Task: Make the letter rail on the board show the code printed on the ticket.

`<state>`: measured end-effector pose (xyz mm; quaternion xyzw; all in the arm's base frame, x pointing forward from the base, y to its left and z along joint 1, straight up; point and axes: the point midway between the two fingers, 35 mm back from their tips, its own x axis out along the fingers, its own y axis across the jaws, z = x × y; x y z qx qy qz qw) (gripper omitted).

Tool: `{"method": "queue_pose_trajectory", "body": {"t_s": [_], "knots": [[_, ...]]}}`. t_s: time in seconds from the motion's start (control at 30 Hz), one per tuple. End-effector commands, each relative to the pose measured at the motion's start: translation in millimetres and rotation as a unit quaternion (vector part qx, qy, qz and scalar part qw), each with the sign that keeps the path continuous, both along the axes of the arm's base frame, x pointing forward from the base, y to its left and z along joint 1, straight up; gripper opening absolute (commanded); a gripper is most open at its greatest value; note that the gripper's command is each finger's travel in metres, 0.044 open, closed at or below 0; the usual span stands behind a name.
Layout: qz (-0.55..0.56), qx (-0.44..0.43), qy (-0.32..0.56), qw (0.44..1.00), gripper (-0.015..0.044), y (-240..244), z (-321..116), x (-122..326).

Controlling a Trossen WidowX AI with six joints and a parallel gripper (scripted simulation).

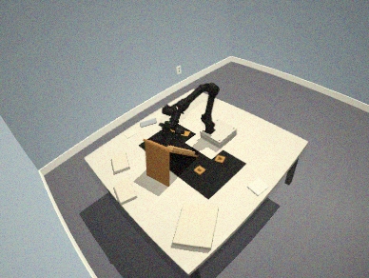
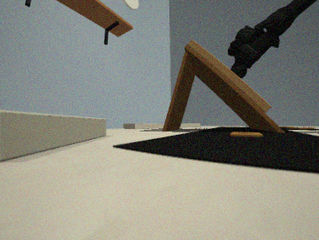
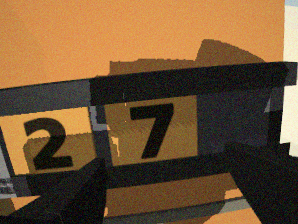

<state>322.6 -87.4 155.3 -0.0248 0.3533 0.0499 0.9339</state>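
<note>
The wooden board stands tilted on the black mat. In the wrist view its dark rail holds a "2" tile at left and a "7" tile to its right, with a narrow gap between them; bare channel shows right of the "7". My gripper is open over the rail, its fingers either side of the "7" in view; contact cannot be told. Four loose tiles, two nearer and two farther, lie on the mat. No ticket code is readable.
A grey box stands beside the arm. Pale blocks lie near the left edge, a large slab at the front and a thin pale piece at the right. A shelf hangs high in the exterior view.
</note>
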Motion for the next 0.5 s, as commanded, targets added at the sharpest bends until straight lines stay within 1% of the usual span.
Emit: {"method": "queue_pose_trajectory", "body": {"t_s": [0.0,0.47], "knots": [[0.002,-0.001,-0.002,1.0,0.0295,0.3,2.6,-2.1],[0.002,-0.001,-0.002,1.0,0.0295,0.3,5.4,-5.8]]}}
